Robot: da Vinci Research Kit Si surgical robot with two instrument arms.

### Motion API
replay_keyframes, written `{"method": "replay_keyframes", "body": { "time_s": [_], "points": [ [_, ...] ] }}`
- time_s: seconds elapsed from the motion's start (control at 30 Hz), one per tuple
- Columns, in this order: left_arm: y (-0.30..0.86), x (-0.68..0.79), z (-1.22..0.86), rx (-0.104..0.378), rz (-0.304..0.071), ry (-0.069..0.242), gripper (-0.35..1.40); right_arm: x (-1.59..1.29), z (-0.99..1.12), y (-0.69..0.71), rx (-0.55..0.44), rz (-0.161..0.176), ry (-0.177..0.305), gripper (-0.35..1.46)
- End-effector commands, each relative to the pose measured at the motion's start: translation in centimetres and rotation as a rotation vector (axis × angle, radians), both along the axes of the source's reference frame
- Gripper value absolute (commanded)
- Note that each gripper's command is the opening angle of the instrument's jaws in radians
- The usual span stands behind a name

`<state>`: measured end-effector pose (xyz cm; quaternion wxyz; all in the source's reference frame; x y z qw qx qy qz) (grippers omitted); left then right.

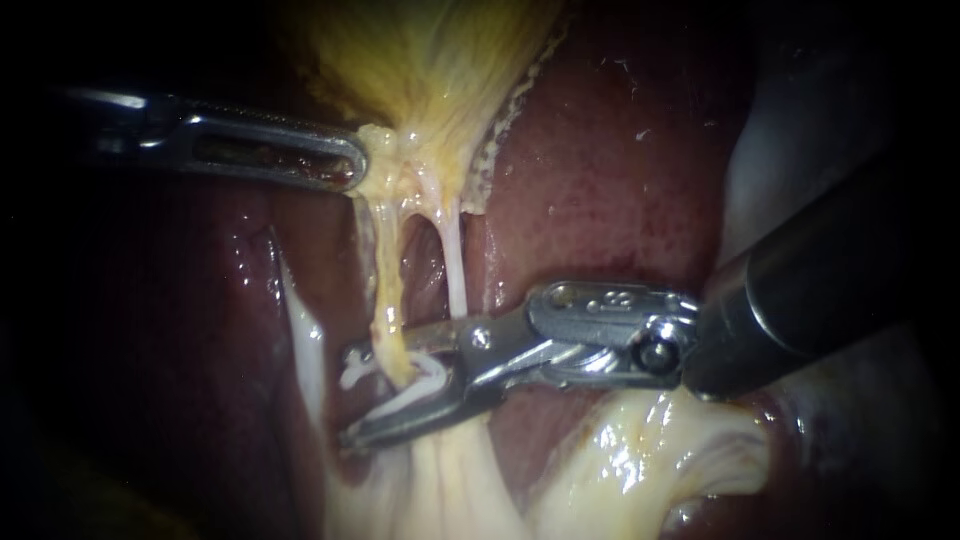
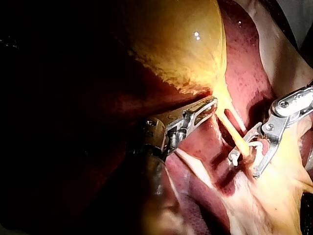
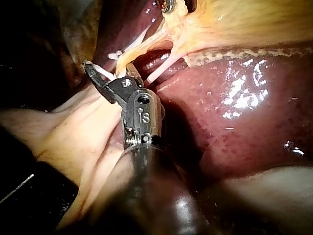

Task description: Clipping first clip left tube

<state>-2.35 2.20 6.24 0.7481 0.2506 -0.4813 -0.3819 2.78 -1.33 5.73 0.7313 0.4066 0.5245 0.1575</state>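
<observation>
left instrument (image 1: 350, 165) shaft lost in darkness toward the edge, right instrument (image 1: 360, 395) shaft cut off at the right, gallbladder (image 1: 430, 50) body beyond the top edge, clip (image 1: 430, 385) partly hidden by the left tube (image 1: 385, 270)

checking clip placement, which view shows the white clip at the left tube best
The endoscope view: the white clip lies side-on in the right instrument, at its tip, straddling the left tube. The left wrist view shows it smaller, with the tube across it. The right wrist view shows only a white sliver beside the tip.
</observation>
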Motion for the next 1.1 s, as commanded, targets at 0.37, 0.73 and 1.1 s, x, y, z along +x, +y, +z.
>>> {"method": "replay_keyframes", "body": {
  "time_s": [0.37, 0.73, 1.1],
  "points": [
    [0.00, 0.00, 0.00, 0.000, 0.000, 0.000, -0.35, -0.07, 0.00, -0.02, 0.042, 0.005, -0.016, 0.17],
    [0.00, -0.01, 0.00, 0.000, -0.001, 0.000, -0.35, -0.15, 0.02, -0.01, 0.087, 0.013, -0.041, -0.35],
    [0.00, -0.01, 0.00, 0.001, 0.001, -0.001, -0.35, -0.16, 0.08, -0.07, 0.081, 0.010, -0.040, -0.35]
  ]
}}
